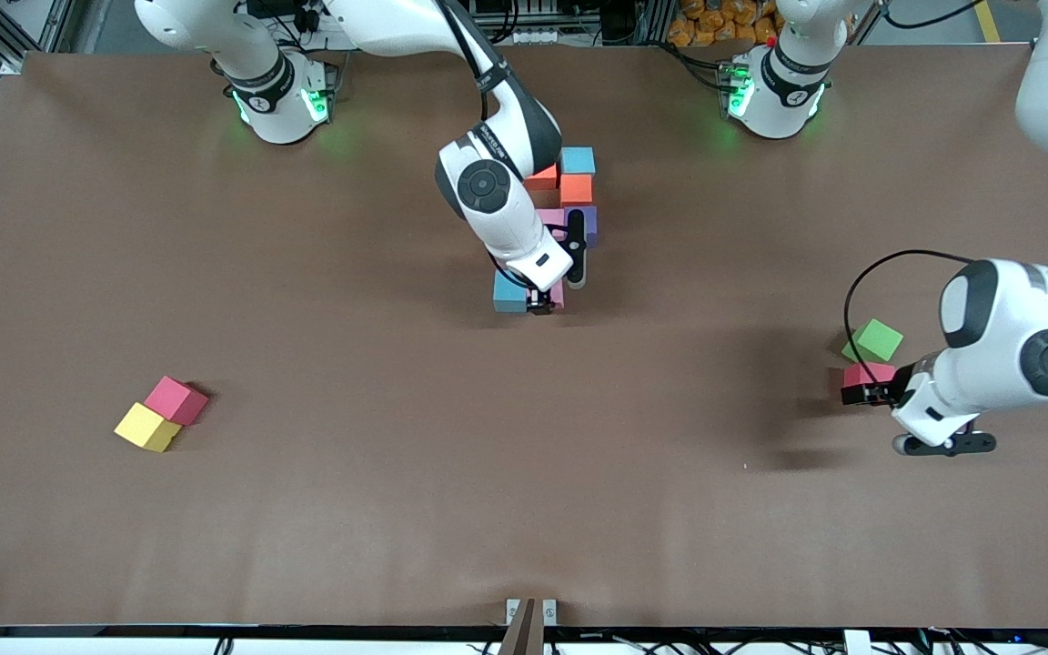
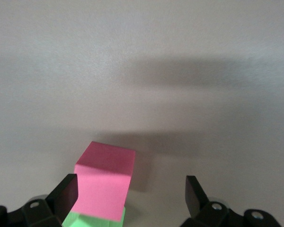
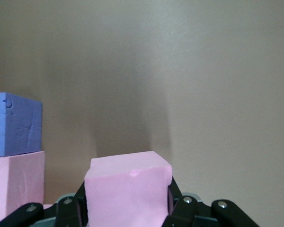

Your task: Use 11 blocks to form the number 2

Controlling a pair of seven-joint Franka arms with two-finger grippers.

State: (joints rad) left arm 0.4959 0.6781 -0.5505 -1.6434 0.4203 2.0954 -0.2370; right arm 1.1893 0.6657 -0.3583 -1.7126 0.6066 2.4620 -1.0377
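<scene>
Nearest the front camera, a yellow block (image 1: 147, 428) and a red block (image 1: 176, 399) touch, toward the right arm's end. The left gripper (image 1: 862, 393), jaws wide and empty, brackets a pink block (image 2: 105, 179) beside the green cube (image 1: 872, 340). Farther off, the right gripper (image 1: 539, 303) pinches a pink cube (image 3: 128, 194) at the unfinished number 2 (image 1: 569, 196). These foam cubes look light and squashy; grip flat opposite faces.

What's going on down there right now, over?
Right gripper shut on pink block, setting it beside light blue block in the number 2. Left gripper open by pink cube, green cube adjacent. Nothing blocking.
</scene>
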